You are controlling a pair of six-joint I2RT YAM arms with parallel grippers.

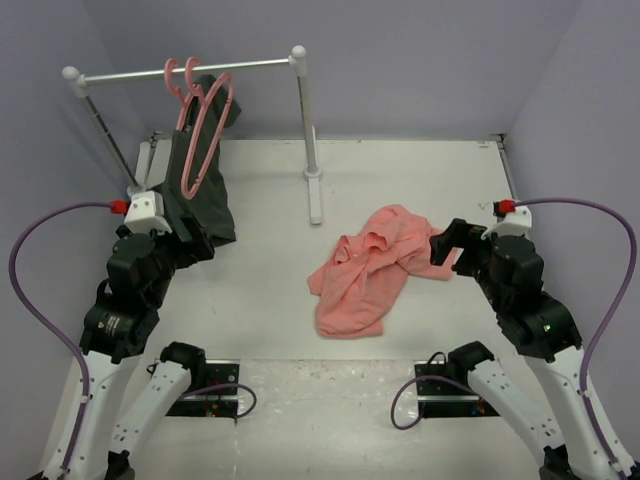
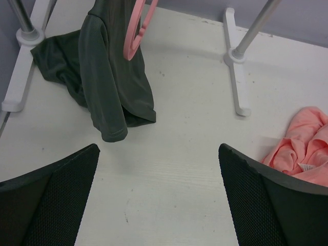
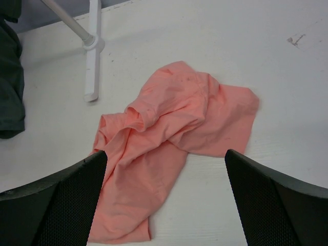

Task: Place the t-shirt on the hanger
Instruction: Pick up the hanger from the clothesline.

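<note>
The salmon-pink t-shirt [image 1: 372, 268] lies crumpled on the white table, right of centre. It fills the right wrist view [image 3: 169, 128] and shows at the right edge of the left wrist view [image 2: 307, 146]. The bare pink hanger [image 1: 207, 128] hangs by its hook on the rack rail at the back left, in front of the dark grey shirt; its lower loop shows in the left wrist view [image 2: 134, 36]. My right gripper [image 1: 445, 245] is open and empty above the t-shirt's right edge [image 3: 165, 154]. My left gripper [image 1: 195, 245] is open and empty above bare table [image 2: 158, 148], near the grey shirt's hem.
A white clothes rack with a rail [image 1: 250, 66] stands at the back; its right post [image 1: 305, 120] and foot [image 1: 316, 195] are just left of the t-shirt. A dark grey shirt [image 1: 207, 195] hangs on a second pink hanger and drapes onto the table [image 2: 110, 87]. Purple walls close in the table.
</note>
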